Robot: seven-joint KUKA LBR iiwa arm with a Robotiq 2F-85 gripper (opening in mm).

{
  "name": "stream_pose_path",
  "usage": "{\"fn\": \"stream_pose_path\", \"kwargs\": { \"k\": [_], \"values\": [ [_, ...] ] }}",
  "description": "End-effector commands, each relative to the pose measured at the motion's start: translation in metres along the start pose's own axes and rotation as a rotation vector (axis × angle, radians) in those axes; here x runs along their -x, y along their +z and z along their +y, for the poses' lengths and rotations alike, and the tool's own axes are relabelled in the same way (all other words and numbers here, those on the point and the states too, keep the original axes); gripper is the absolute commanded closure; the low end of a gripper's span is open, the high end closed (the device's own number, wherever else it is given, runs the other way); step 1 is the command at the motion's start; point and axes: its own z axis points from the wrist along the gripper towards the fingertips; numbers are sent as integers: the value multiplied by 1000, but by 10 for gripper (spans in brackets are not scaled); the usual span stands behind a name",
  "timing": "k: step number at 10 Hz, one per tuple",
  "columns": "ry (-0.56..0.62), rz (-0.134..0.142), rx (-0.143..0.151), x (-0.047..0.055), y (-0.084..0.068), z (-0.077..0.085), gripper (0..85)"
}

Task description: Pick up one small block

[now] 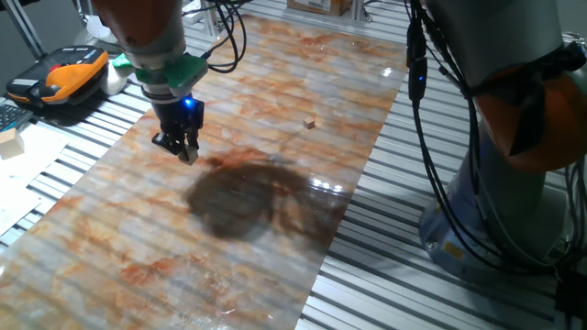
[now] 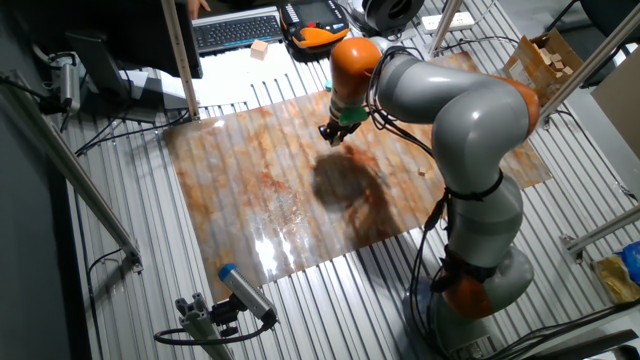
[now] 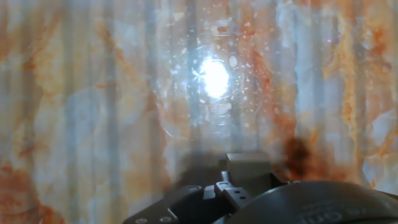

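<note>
One claw point(image 1: 187, 152) grips the small block point(image 1: 188, 155) above the table point(image 1: 275, 229).

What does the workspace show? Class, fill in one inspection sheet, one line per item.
Surface: marbled sheet on slatted table, dark shadow mid-sheet.
Job's things: small tan cube lies on the sheet apart from the tool; it is not the gripped block.
Clutter: pale wooden block off the sheet.
Grippers: tool above the sheet; shut on the small block.
Cables: black cables along the arm.
Surroundings: keyboard, pendant, box of wood pieces.
</note>
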Motion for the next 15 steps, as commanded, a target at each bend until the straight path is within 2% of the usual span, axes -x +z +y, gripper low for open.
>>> {"fn": "stream_pose_path", "kwargs": {
  "k": [1, 10, 11, 13, 15],
  "values": [
    [3, 1, 7, -1, 0, -1, 850],
    [9, 22, 12, -4, 9, -15, 850],
    [18, 27, 2, -5, 8, -15, 850],
    [29, 70, -26, -5, 8, -15, 850],
    [24, 78, -25, -5, 10, -17, 850]
  ]
}}
